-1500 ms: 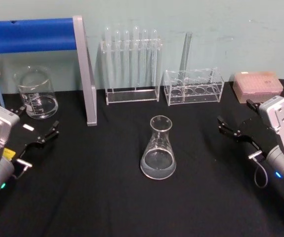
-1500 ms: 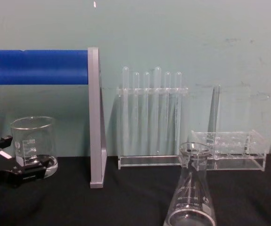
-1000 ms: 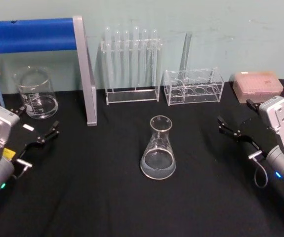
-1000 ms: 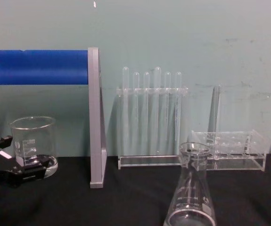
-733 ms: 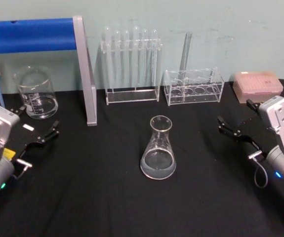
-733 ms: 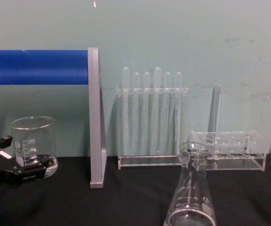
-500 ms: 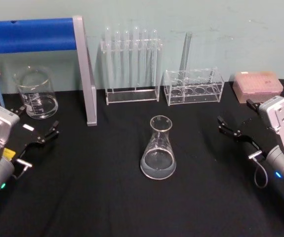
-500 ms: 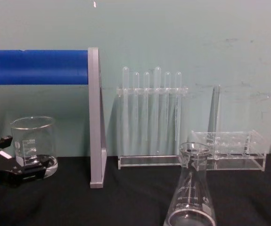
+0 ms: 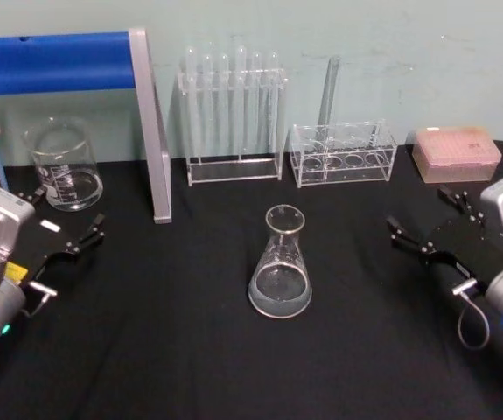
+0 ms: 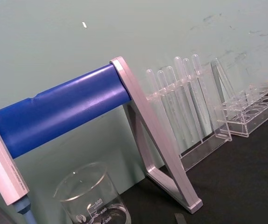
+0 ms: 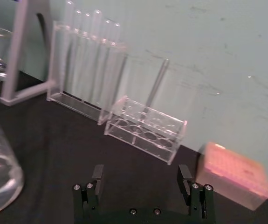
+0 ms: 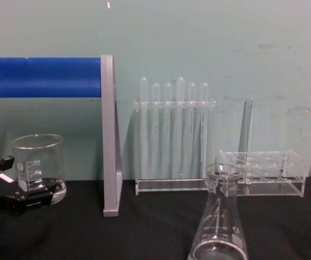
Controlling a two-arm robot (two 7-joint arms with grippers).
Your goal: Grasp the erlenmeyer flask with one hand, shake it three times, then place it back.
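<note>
worktop [image 9: 190, 367]: black
erlenmeyer flask [image 9: 280, 278]: clear glass, white graduation marks
stand bar [image 9: 59, 61]: blue
upright [image 9: 150, 131]: silver-grey
box [image 9: 457, 150]: pink
wall [image 9: 408, 52]: pale green
left pincer [image 9: 69, 210], right pincer [image 9: 419, 208]: black

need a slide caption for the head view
Erlenmeyer flask upright and untouched at the middle of the black cloth, flanked by the open left gripper and open right gripper.

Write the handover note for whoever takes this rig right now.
Left gripper: open, empty, low on the left near the beaker.
Right gripper: open, empty, right of the erlenmeyer flask, apart from it.
Flask: upright at the middle of the black table, held by nothing.
Done: nothing visible yet.
Left: grasp, shake three times, set back.
</note>
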